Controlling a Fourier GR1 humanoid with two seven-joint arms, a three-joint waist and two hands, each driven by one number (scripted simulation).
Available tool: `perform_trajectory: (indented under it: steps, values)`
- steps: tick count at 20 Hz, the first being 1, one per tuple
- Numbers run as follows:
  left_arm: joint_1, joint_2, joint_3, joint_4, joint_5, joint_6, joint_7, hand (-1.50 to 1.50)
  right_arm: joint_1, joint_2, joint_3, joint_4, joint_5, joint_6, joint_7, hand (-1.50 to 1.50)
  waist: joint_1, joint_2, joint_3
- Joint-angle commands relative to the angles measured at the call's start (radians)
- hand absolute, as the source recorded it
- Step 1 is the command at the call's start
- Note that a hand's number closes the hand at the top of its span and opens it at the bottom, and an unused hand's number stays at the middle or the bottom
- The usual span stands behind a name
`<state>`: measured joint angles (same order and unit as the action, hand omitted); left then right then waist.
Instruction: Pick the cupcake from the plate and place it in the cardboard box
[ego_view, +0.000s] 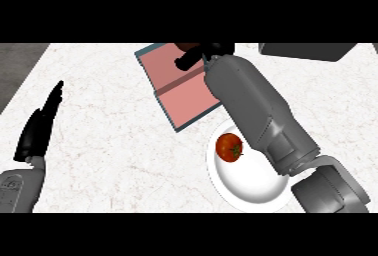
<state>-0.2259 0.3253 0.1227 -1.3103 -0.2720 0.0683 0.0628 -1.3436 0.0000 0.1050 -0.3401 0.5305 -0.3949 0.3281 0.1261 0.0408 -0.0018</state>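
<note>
Cupcake (187, 46) was seen only as a small brown patch at the far edge of the cardboard box (173, 85), under the black fingers of the right hand (198, 54); whether those fingers were curled round it could not be told; the grey right forearm (255, 107) was stretched across the box's pink inside and over the white plate (251, 187); a tomato (229, 147) was left on the plate, close beside the forearm; the left hand (40, 125) was held straight and flat at the left of the white counter (111, 150), well apart from the box.
</note>
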Motion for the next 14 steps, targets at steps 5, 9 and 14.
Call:
perform_trajectory:
  steps: [5,9,14]
  values:
    - [0.007,-0.023,-0.027,-0.003,-0.018,0.006,-0.013,0.00,-0.008,0.000,-0.034,0.063,-0.102,-0.061,-0.123,-1.50,0.018,0.003,0.001]
    - [0.017,-0.013,0.001,0.032,-0.001,0.001,-0.028,0.00,0.039,0.000,-0.047,0.031,-0.136,-0.169,-0.267,-1.50,-0.003,-0.002,0.001]
    - [0.010,-0.015,0.015,0.012,-0.004,0.024,0.007,0.00,0.010,0.000,-0.142,-0.005,-0.227,-0.255,-0.333,-1.50,-0.032,-0.011,0.002]
